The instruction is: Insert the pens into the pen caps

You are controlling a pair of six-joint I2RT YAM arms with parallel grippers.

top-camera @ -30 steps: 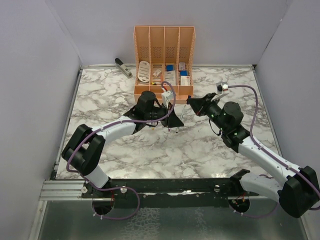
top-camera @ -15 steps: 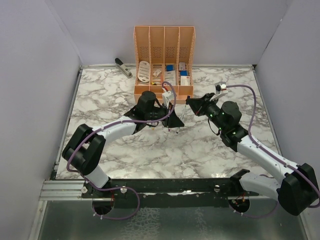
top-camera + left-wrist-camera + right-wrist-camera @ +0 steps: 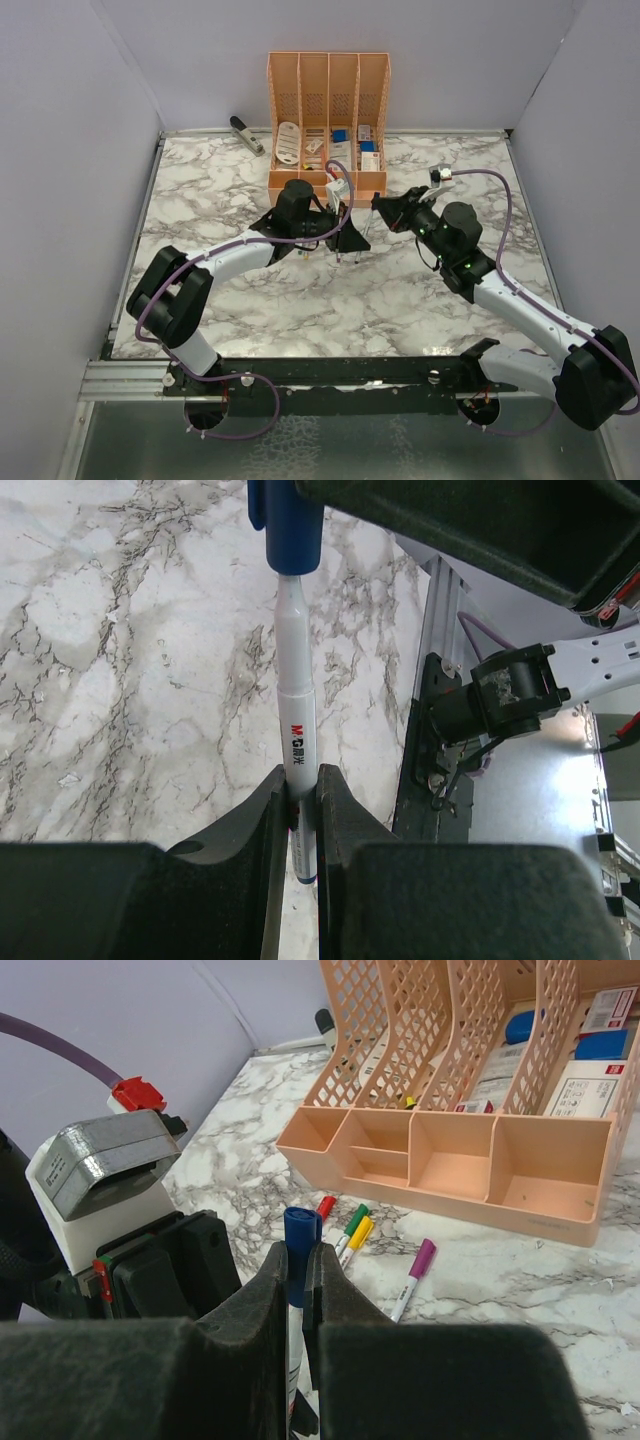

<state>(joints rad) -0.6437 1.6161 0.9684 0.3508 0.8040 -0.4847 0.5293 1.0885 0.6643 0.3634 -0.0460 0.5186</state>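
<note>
With the left fingers [image 3: 262, 815] clamped on the pen [image 3: 297, 715] and the right fingers [image 3: 262, 1300] clamped on the blue cap [image 3: 300, 1235], the two meet above the surface [image 3: 500, 1260] — cap over the tip, seemingly not pushed home — while four pens [image 3: 412, 1278] by the organiser [image 3: 440, 1175] already look capped.

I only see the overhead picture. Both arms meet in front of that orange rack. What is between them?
Observer: A white pen, clamped in the jaws of the left arm; the left wrist view shows it.
Operator: And the other side?
Observer: The right arm has its jaws shut on a blue cap, and the pen's tip goes into it.
Operator: Any more pens?
Observer: Four more pens lie before the rack, ends red, green, yellow, purple.
</note>
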